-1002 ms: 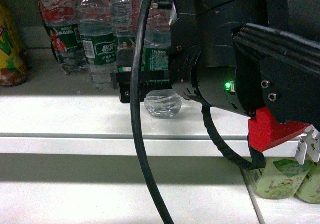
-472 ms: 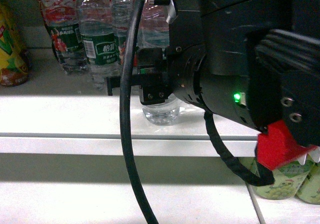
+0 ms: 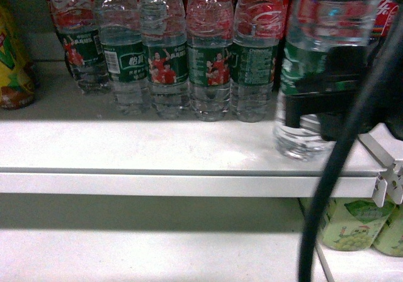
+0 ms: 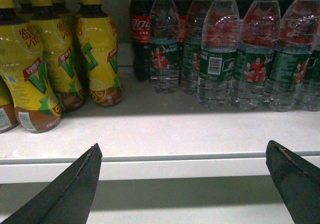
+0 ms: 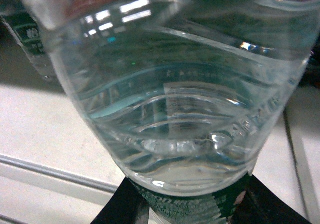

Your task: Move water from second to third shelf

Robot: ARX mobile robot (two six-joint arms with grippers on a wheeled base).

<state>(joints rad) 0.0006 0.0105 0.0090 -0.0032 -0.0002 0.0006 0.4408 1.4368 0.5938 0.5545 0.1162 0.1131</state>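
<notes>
Water (image 3: 312,74) sits in the right gripper (image 3: 327,109), whose black fingers clamp it low on the green label so it won't slip. It is at the front edge of the shelf (image 3: 157,146), out from the row of bottles (image 3: 164,55), maybe just lifted. The left gripper (image 4: 185,184) waits below, spread wide and holding nothing.

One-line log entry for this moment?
right gripper: shut on water bottle, at shelf front | left gripper: open, idle | placement: not yet done
</notes>
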